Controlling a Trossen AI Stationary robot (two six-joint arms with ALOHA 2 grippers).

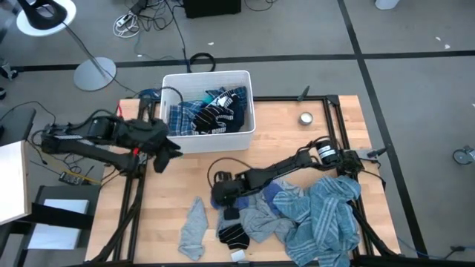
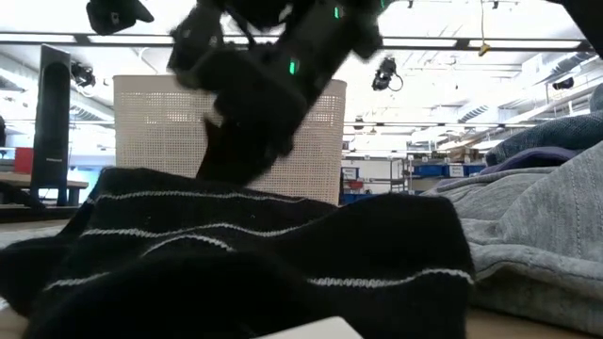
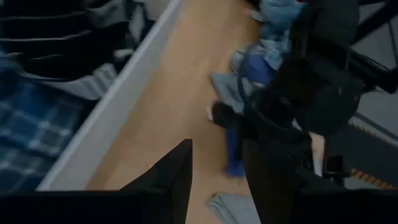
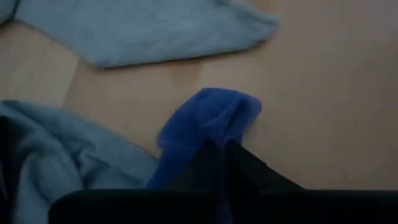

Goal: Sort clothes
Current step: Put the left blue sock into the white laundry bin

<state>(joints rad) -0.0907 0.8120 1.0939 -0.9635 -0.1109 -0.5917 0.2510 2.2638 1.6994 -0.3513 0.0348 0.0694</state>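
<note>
the right end effector (image 4: 217, 155) was low over the desk (image 1: 282, 148) beside the clothes pile (image 1: 297, 211), fingers clamped on a small blue piece (image 4: 208, 121). the left end effector (image 3: 214, 180) hovered with fingers apart beside the white bin (image 1: 215, 137), which held a blue plaid shirt (image 1: 182, 117) and dark striped pieces (image 1: 215, 113). a grey piece (image 1: 194, 228) lay apart on the desk.

left gripper (image 3: 214, 180): fingers parted, nothing between them | white bin wall (image 3: 118, 106): just beside it, with plaid shirt (image 3: 31, 130) and black striped piece (image 3: 56, 50) inside | other arm (image 3: 298, 106): ahead over the wooden table (image 3: 180, 87), above a blue piece (image 3: 235, 146), perhaps gripping it | heap of clothes (image 3: 273, 25): farther ahead
</note>
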